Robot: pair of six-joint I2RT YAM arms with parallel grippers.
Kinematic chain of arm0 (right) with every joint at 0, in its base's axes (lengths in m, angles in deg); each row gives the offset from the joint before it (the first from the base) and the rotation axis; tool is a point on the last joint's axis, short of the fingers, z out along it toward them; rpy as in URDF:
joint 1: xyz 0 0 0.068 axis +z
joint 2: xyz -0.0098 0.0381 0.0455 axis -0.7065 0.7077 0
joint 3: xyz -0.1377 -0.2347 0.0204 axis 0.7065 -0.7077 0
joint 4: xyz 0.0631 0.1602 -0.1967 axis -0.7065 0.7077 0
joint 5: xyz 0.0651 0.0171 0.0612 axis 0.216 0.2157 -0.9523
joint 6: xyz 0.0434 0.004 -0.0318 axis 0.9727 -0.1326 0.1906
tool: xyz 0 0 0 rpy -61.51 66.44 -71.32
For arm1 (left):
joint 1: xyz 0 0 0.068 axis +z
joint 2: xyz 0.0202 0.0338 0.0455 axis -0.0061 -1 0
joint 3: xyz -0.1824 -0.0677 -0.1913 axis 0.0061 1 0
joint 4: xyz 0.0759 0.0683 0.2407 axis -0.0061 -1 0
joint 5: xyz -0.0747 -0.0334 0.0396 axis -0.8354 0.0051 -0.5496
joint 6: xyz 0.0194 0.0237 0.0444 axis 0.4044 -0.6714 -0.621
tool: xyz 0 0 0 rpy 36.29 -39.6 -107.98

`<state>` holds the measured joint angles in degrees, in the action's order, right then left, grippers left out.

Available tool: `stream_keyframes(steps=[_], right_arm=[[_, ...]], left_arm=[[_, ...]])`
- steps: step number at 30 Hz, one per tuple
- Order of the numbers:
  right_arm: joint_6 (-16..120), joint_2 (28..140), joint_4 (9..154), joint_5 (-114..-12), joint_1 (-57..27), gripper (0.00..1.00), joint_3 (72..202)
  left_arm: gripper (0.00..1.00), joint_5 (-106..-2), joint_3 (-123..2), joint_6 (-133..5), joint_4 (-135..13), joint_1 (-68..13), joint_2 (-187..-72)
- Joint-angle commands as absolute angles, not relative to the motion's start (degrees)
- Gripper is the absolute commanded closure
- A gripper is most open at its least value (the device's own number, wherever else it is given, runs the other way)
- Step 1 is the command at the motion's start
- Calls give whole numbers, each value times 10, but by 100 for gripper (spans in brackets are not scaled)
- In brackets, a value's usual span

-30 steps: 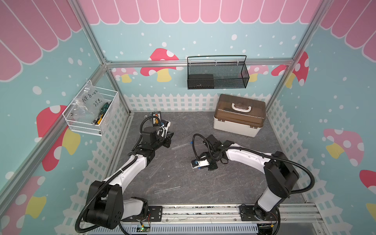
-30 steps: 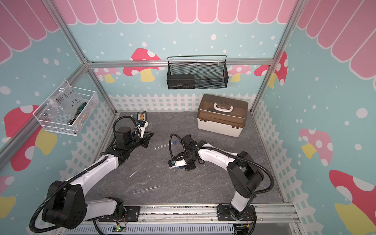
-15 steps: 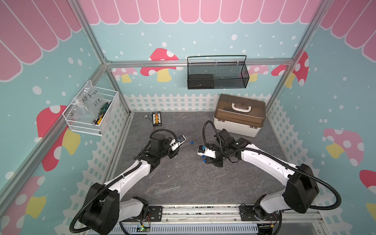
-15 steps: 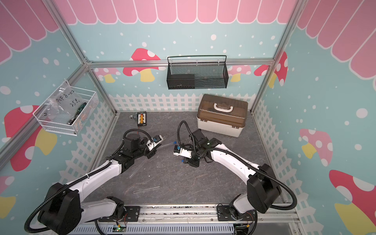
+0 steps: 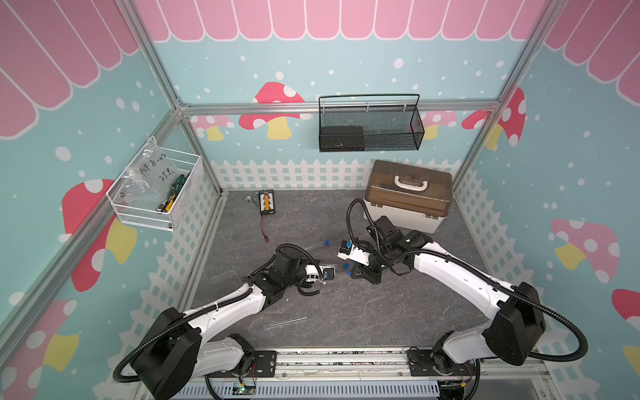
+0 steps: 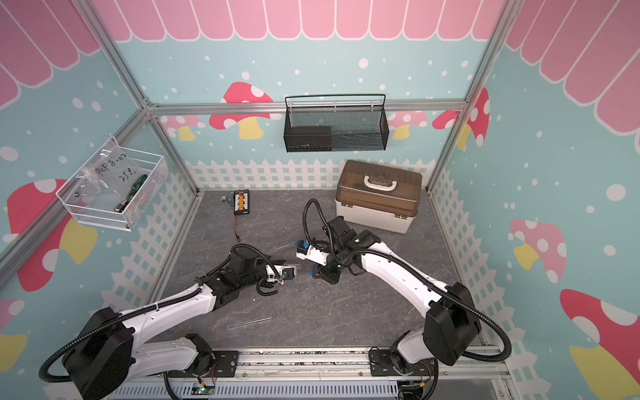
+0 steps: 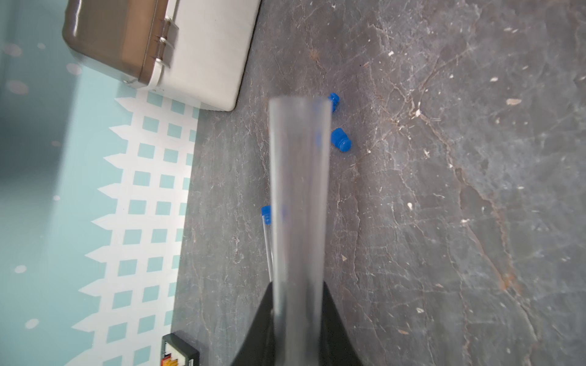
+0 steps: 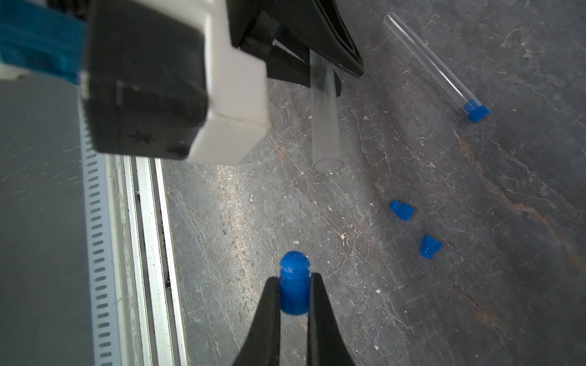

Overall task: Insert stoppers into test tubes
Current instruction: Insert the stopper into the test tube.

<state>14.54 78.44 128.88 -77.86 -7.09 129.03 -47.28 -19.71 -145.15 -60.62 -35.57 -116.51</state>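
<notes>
My left gripper is shut on a clear test tube whose open mouth points away from it. The right wrist view shows that tube aimed toward my right gripper, which is shut on a blue stopper, a gap still between them. In both top views the two grippers face each other mid-table. Two loose stoppers lie beside them. A tube with a stopper in it lies further back. Another bare tube lies near the front.
A brown-lidded toolbox stands at the back right. A small black board with a red-tipped cable lies at the back left. A black mesh basket and a white wire basket hang on the walls. A metal rail runs along the front.
My left gripper carried the tube from the back left toward the middle, up to the right gripper. The right arm's elbow swung out to the right, its gripper staying near the middle with the stopper.
</notes>
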Motion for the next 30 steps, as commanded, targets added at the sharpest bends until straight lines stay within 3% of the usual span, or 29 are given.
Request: stream_keyframes(steps=[1,30], right_arm=[[153,790,1311,-797,-69,95,1314],[163,840,1284,-812,-54,96,1351]], left_arm=[[100,-443,-181,-1512,-552,-371,-1153],[100,-464,-150,-1538,-505,-388,-1138]])
